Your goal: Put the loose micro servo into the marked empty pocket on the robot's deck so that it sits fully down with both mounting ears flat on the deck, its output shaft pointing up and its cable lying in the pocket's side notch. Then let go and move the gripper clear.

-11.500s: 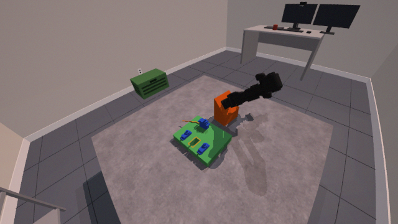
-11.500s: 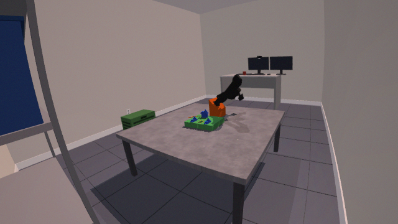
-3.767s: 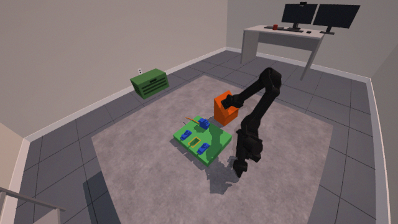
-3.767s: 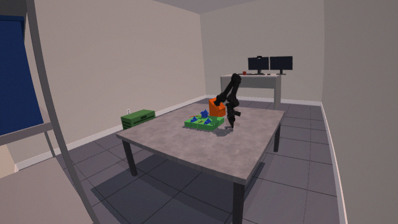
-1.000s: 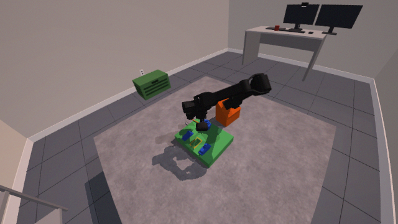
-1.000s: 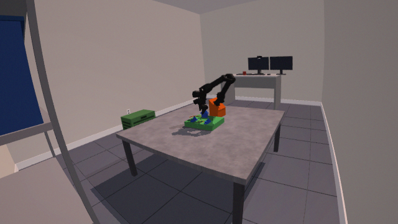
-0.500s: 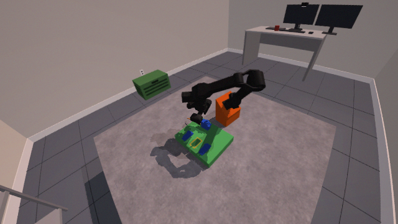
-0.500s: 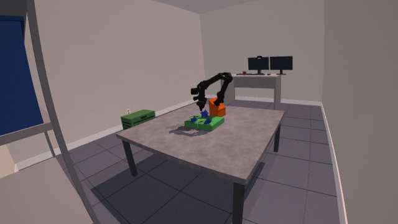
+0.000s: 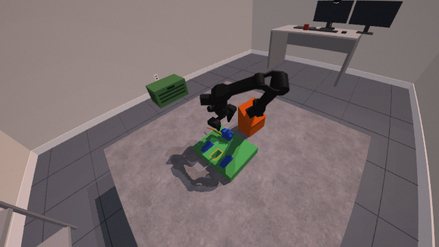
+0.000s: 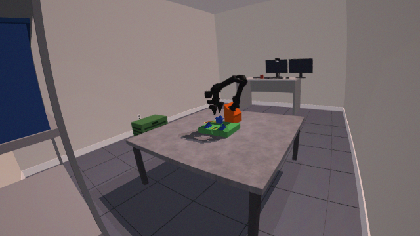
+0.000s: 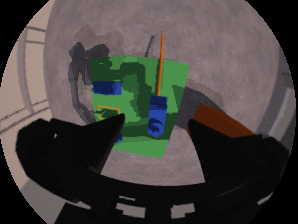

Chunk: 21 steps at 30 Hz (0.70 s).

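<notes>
The loose blue micro servo (image 9: 226, 134) (image 10: 219, 119) (image 11: 157, 116) rests on top of the green deck (image 9: 247, 149) (image 10: 232, 128) (image 11: 150, 149), near its back side. Its orange cable (image 9: 213, 130) (image 11: 161, 65) sticks out past the deck edge. The empty pocket (image 9: 217, 155) (image 11: 110, 114), outlined in orange, lies between two seated blue servos (image 9: 207, 147) (image 9: 226, 161). My gripper (image 9: 223, 124) (image 10: 217, 113) (image 11: 157, 119) is open and empty. It hangs above the loose servo, which shows between the fingertips in the wrist view. Its ear details are too small to tell.
An orange block (image 9: 250, 121) (image 10: 232, 114) (image 11: 220, 120) stands close behind the deck; it is the arm's base. The deck lies on the grey table (image 9: 291, 171) (image 10: 256, 154). A green cabinet (image 9: 168, 90) and a desk (image 9: 319, 34) with monitors are away from the table.
</notes>
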Motion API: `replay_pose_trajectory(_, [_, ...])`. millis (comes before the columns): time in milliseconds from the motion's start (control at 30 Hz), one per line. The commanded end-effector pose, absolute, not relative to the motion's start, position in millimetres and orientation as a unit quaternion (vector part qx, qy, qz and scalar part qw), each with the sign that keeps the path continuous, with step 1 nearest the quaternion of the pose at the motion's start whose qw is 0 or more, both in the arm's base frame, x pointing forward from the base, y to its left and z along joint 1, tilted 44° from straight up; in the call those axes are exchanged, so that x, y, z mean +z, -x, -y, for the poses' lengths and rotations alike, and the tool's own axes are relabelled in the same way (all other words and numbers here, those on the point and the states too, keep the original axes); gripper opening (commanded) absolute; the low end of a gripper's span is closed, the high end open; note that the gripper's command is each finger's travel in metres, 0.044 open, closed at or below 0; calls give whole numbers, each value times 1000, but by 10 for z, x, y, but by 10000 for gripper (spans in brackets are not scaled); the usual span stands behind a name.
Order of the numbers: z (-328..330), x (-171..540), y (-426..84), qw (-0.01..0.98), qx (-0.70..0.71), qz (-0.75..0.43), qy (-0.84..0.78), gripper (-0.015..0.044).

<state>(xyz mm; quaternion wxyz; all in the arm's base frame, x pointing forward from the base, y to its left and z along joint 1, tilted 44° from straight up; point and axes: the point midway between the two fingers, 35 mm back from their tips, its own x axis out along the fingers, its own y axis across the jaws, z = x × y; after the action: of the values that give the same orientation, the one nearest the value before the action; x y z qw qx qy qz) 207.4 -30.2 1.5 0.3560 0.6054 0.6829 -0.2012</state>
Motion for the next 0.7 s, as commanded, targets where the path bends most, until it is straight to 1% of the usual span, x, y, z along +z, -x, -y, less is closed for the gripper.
replay_pose_trajectory(0, [178, -86, -2052, 348, -201, -685, -607, 440])
replay_pose_trajectory(667, [3, -261, -2043, 348, -201, -685, -607, 440])
